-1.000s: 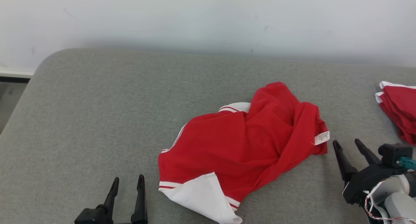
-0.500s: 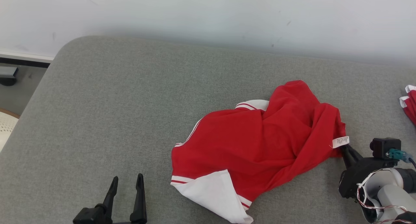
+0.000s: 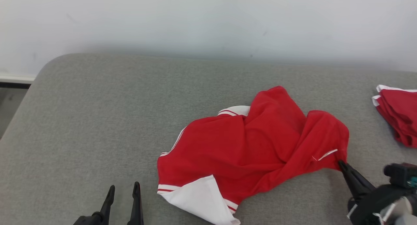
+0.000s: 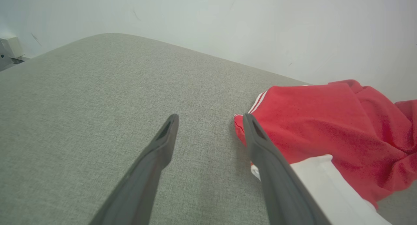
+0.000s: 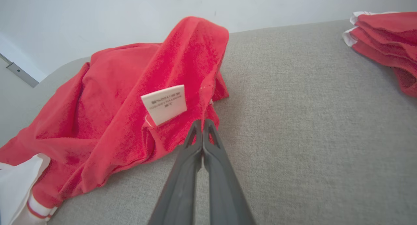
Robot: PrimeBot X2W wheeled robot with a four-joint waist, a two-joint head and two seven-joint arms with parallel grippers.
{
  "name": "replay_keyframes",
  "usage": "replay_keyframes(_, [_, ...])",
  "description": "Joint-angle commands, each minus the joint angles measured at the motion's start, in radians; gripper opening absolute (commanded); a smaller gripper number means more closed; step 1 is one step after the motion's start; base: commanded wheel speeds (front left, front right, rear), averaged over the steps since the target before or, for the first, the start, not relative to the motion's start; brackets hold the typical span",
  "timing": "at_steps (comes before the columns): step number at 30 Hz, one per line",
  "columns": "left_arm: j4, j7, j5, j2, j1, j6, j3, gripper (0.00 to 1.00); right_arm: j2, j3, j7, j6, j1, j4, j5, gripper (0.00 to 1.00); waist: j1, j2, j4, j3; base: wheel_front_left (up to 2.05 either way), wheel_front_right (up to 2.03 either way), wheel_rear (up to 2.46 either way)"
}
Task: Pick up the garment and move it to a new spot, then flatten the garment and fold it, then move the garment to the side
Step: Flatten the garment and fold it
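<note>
Garment [image 3: 247, 146] lies crumpled on grey cushion [image 3: 97, 120], well left of folded stack [image 3: 397, 120]. Right gripper [image 5: 202, 124] is clenched on the garment corner nearest the stack, beside care label [image 5: 164, 104]; the pinch looks thin. Left gripper [image 3: 124, 185] is spread, empty, on the garment's side away from the stack. Lift slowly, clear of the stack, watching for slip.

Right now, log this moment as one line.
phase: grasp | right tool: shut on garment corner near label | left tool: open, beside garment | garment: crumpled on grey cushion
</note>
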Motion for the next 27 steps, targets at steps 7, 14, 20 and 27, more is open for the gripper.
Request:
replay_keyframes(7, [-0.003, -0.003, -0.004, 0.001, 0.016, 0.001, -0.007, 1.00, -0.118, -0.028, 0.061, -0.003, 0.193, -0.208, 0.108, 0.00, 0.0000, 0.0000, -0.072, -0.010, 0.00, 0.00, 0.00])
replay_keyframes(14, [0.007, -0.003, 0.006, 0.001, 0.013, -0.007, -0.006, 1.00, -0.092, -0.081, 0.033, -0.003, 0.260, -0.195, 0.045, 1.00, 0.0000, 0.0000, -0.078, -0.012, 0.00, 0.00, 0.00])
replay_keyframes(20, [0.010, -0.003, 0.019, 0.001, 0.021, -0.015, 0.001, 1.00, -0.024, -0.168, -0.010, -0.003, 0.297, -0.160, -0.033, 1.00, 0.0000, 0.0000, -0.060, -0.029, 0.00, 0.00, 0.00])
replay_keyframes(27, [0.006, -0.003, 0.041, 0.001, 0.028, -0.031, -0.038, 1.00, 0.081, -0.245, -0.076, -0.003, 0.342, -0.171, -0.126, 1.00, 0.0000, 0.0000, -0.060, -0.033, 0.00, 0.00, 0.00])
